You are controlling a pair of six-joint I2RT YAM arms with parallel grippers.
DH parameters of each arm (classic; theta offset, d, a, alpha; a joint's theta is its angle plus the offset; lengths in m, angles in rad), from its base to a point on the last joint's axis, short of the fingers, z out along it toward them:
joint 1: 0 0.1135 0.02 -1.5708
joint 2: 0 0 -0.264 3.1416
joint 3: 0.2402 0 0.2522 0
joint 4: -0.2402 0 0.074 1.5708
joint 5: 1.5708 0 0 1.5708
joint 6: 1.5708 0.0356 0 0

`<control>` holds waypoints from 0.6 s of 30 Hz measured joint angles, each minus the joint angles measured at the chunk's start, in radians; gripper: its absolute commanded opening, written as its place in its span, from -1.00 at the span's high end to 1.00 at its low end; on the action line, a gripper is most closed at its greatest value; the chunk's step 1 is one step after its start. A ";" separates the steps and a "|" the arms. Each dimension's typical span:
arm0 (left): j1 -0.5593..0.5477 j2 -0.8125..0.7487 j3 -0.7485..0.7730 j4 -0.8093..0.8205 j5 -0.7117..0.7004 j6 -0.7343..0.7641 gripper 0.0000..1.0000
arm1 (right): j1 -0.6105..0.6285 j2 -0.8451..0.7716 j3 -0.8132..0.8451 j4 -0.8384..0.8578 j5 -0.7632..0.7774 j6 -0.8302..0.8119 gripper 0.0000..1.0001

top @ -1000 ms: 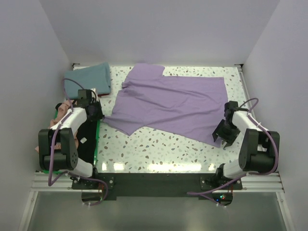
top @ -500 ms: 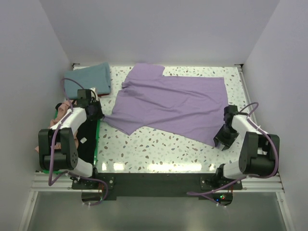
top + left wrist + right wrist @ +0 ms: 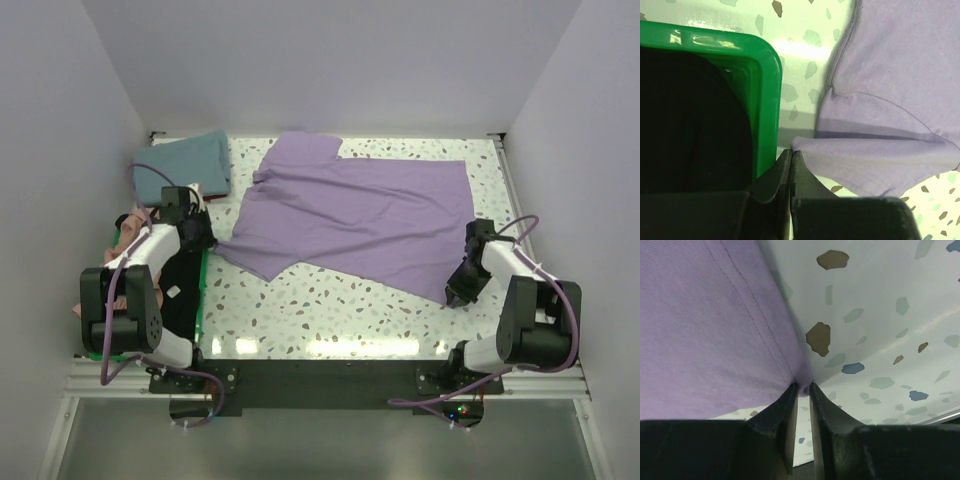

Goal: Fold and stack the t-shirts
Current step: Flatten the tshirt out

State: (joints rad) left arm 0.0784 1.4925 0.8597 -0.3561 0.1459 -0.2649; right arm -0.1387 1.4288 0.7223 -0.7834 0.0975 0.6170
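From above, the lavender t-shirt (image 3: 360, 220) lies spread flat across the middle of the table (image 3: 340, 310), one sleeve reaching toward the far edge. A folded teal t-shirt (image 3: 188, 160) sits at the far left corner. At the left edge stands a green bin (image 3: 203, 290) with a black t-shirt (image 3: 178, 290) in it, and a salmon pink t-shirt (image 3: 127, 232) is bunched over its left side, partly hidden by the arm. The left gripper (image 3: 203, 238) is at the lavender shirt's left corner, and the right gripper (image 3: 456, 293) is at its near right corner.

In the left wrist view, the left gripper (image 3: 791, 152) is clenched, its fingers pressed together on a small fold of the lavender t-shirt's (image 3: 890, 100) corner, just beside the green bin's (image 3: 767, 100) rounded rim. Black cloth fills the bin.

In the right wrist view, the right gripper (image 3: 802, 387) pinches the hemmed corner of the lavender t-shirt (image 3: 705, 330) between its fingertips, low against the speckled table (image 3: 880, 315).
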 measured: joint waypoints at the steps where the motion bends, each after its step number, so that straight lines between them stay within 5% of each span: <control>1: 0.000 0.000 -0.001 0.000 0.000 0.000 1.00 | 0.000 0.002 0.000 0.002 -0.004 0.002 0.70; 4: 0.000 0.000 -0.001 0.000 0.004 0.000 1.00 | 0.000 0.005 0.003 0.005 -0.013 0.003 1.00; 18: 0.002 -0.117 -0.001 -0.047 0.095 -0.039 1.00 | 0.000 -0.031 0.133 -0.146 -0.014 -0.071 1.00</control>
State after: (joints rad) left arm 0.0807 1.3758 0.8585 -0.4034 0.2409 -0.3042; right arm -0.1383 1.3979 0.8555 -0.9291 0.0830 0.5457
